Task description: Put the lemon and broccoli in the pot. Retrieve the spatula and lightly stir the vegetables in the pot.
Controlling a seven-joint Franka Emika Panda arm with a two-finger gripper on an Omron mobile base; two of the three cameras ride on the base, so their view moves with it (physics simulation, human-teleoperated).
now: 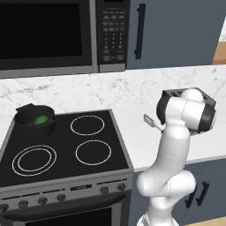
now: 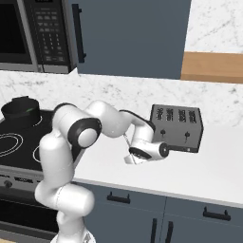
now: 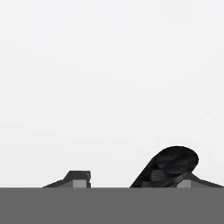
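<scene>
1. Hanging low over the white counter (image 2: 209, 161), the gripper (image 2: 131, 159) sits at the spatula's black handle; whether its fingers grip it I cannot tell.
2. The spatula (image 1: 148, 119) lies on the counter right of the stove (image 1: 66, 145).
3. Far left, the pot (image 1: 34, 120) holds the broccoli (image 1: 41, 119).

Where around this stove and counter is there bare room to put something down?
Three burner rings are bare; the back left one holds the pot with broccoli inside. White counter lies bare in front and right of the toaster. It is crowded between stove and toaster, where the arm hangs low over the spatula.
</scene>
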